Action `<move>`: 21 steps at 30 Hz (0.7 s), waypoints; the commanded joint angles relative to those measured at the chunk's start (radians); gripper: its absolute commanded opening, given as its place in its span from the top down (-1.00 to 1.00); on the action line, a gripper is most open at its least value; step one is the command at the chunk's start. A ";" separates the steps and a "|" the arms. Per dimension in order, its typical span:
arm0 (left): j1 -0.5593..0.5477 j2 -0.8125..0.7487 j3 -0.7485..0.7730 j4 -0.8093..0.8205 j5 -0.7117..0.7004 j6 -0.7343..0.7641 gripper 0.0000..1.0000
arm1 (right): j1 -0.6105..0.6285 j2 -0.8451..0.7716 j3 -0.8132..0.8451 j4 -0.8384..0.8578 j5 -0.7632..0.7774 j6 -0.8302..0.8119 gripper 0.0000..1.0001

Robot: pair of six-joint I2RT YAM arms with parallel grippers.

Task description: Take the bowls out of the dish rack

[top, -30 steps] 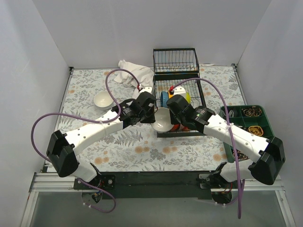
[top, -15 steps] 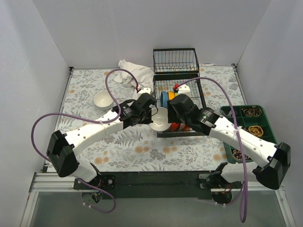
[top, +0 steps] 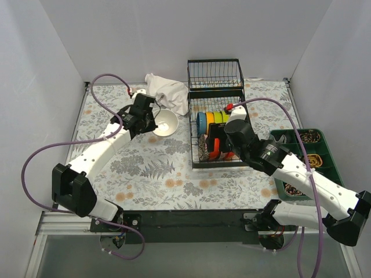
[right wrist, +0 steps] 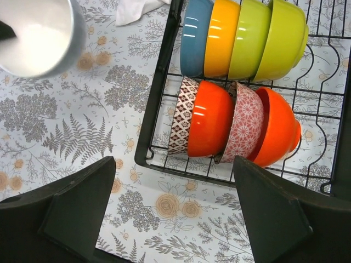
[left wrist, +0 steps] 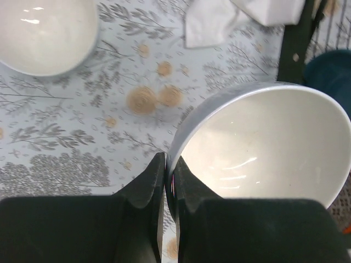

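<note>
My left gripper (left wrist: 167, 161) is shut on the rim of a white bowl (left wrist: 258, 148) and holds it over the table, left of the dish rack (top: 196, 124). In the top view that white bowl (top: 164, 123) hangs just off the left gripper (top: 153, 120). A second white bowl (left wrist: 38, 33) rests on the table close by. My right gripper (right wrist: 174, 164) is open and empty above the rack's front edge (right wrist: 159, 82). The rack holds a back row of blue (right wrist: 193, 35), orange, green and lime bowls. In front stand a dark patterned bowl (right wrist: 184, 118), an orange one (right wrist: 211, 118), a pink patterned one and another orange one.
A crumpled white cloth (top: 165, 90) lies at the back, left of the rack's raised wire basket (top: 214, 74). A green compartment tray (top: 307, 156) sits by the right wall. White walls enclose the table on three sides.
The right gripper let go of the white bowl, opened wide and drew back over the rack's front. The left gripper carried the bowl away to the back left.
</note>
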 commanded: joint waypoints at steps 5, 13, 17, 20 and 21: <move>0.233 -0.008 0.053 0.082 0.040 0.057 1.00 | 0.002 -0.068 -0.032 0.045 -0.001 -0.047 -0.97; 0.451 0.096 0.058 0.172 0.096 0.049 1.00 | 0.002 -0.110 -0.073 0.047 -0.041 -0.073 -0.97; 0.504 0.176 0.077 0.195 0.121 0.039 1.00 | 0.000 -0.130 -0.092 0.045 -0.047 -0.072 -0.97; 0.519 0.207 0.082 0.208 0.118 0.037 1.00 | 0.002 -0.142 -0.107 0.045 -0.047 -0.073 -0.97; 0.552 0.225 0.084 0.209 0.122 0.034 1.00 | 0.002 -0.145 -0.107 0.045 -0.047 -0.073 -0.97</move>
